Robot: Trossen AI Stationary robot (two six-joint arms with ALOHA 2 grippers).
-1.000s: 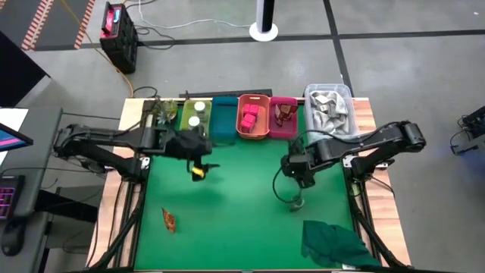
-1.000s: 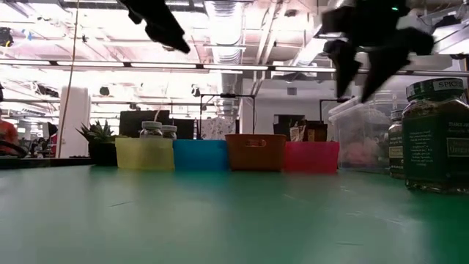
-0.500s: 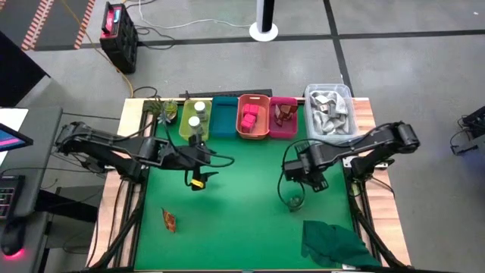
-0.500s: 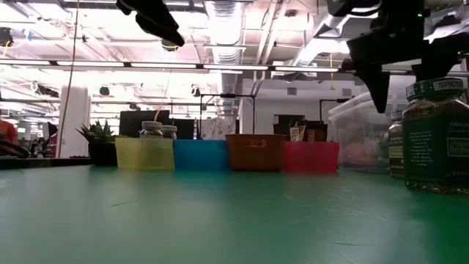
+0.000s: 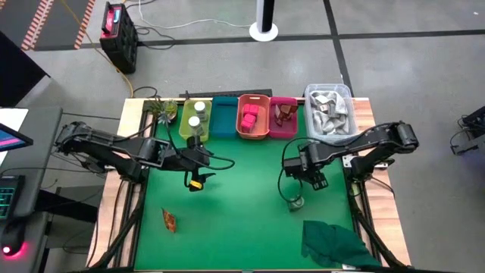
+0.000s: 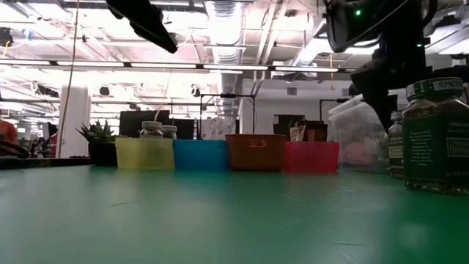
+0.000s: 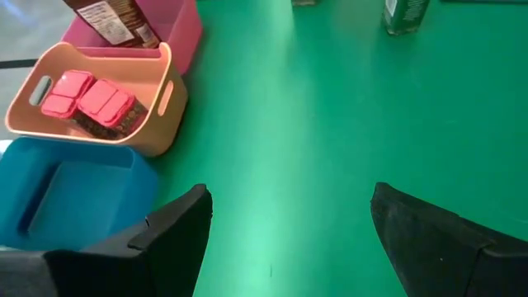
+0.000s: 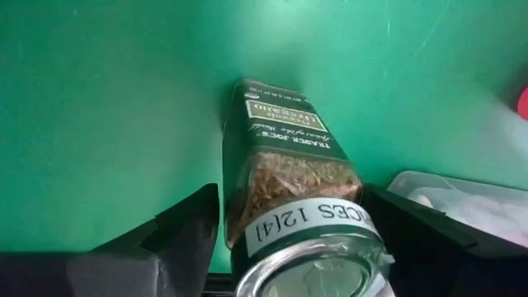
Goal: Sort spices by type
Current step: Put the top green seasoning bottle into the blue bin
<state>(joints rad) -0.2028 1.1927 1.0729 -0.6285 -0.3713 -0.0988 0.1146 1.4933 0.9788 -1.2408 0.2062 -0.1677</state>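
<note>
My right gripper has its two dark fingers wide apart on either side of the tall green glass spice jar, which stands near the right edge of the green table. I think I am on the grabbing step: next I must squeeze it gently, lift, and carry it to the bins. My left gripper waits wide apart and empty near the blue bin.

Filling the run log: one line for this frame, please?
left gripper: open, empty, above mat near blue bin | right gripper: open, around green jar | brown piece: unsorted on mat

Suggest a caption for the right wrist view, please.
Right gripper straddles an upright green spice jar on the green mat, jaws open on either side.
</note>
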